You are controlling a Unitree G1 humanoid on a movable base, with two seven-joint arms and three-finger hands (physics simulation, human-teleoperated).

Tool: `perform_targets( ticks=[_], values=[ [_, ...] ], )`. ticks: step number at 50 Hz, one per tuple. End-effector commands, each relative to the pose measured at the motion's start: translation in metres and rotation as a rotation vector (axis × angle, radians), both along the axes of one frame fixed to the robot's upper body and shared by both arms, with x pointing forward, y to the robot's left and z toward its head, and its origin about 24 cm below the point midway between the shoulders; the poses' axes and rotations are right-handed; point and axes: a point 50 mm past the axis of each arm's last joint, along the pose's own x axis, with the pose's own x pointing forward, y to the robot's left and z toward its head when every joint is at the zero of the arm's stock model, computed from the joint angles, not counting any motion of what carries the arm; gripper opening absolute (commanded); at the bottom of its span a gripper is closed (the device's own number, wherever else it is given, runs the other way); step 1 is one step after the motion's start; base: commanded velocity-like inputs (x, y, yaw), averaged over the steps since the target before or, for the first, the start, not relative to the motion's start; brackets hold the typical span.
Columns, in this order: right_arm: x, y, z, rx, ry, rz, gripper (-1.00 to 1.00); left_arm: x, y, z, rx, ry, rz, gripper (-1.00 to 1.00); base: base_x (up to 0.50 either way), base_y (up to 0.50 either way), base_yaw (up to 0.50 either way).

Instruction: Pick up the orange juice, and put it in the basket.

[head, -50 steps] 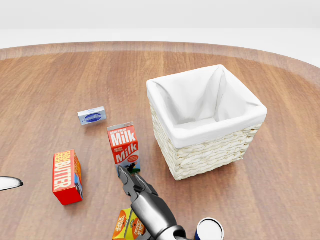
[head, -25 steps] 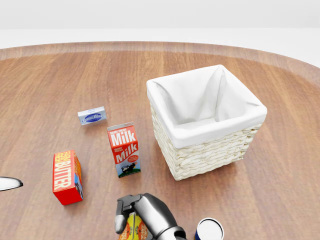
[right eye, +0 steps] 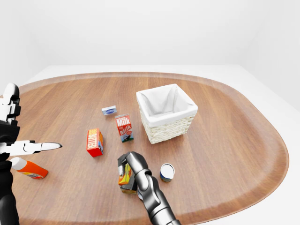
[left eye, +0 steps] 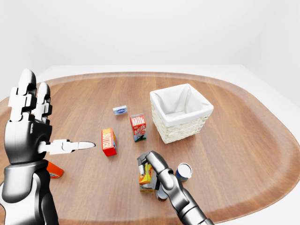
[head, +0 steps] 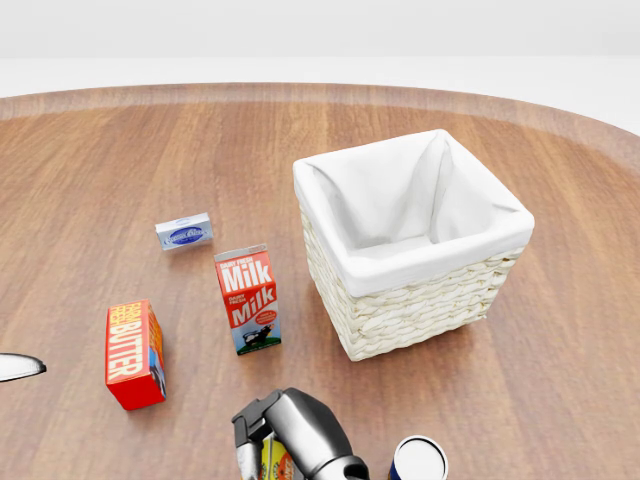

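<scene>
Wooden table [left eye: 243,140], with the orange juice [left eye: 146,175] carton below-left of the basket [left eye: 180,112], right hand [left eye: 151,161] curled over its top; light, rigid, likely best gripped across flat sides.

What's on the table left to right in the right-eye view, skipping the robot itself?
Orange bottle lying down → butter box → small blue-and-white packet → milk carton → basket. The orange juice and the can overlap these in x, so I left them out.
</scene>
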Motion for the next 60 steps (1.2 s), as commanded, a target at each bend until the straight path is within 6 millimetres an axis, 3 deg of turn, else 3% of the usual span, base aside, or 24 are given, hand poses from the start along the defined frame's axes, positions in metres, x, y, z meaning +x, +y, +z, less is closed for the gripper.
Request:
perform_targets(
  ticks=[1, 14, 36, 60],
  values=[
    [-0.011, -0.002, -0.023, -0.041, 0.107, 0.037, -1.0, 0.011, 0.008, -0.019, -0.035, 0.091, 0.034, 1.0, 0.0, 0.0, 0.0],
    [-0.009, -0.002, -0.023, -0.041, 0.108, 0.026, -1.0, 0.011, 0.008, -0.019, -0.035, 0.091, 0.034, 1.0, 0.0, 0.0, 0.0],
    [0.028, 0.0, -0.004, -0.03, 0.055, -0.001, -1.0, 0.011, 0.007, -0.019, -0.033, 0.089, 0.034, 1.0, 0.0, 0.0, 0.0],
    [0.055, 0.005, 0.021, -0.008, -0.007, 0.001, -1.0, 0.011, 0.007, -0.018, -0.032, 0.086, 0.033, 1.0, 0.0, 0.0, 0.0]
  ],
)
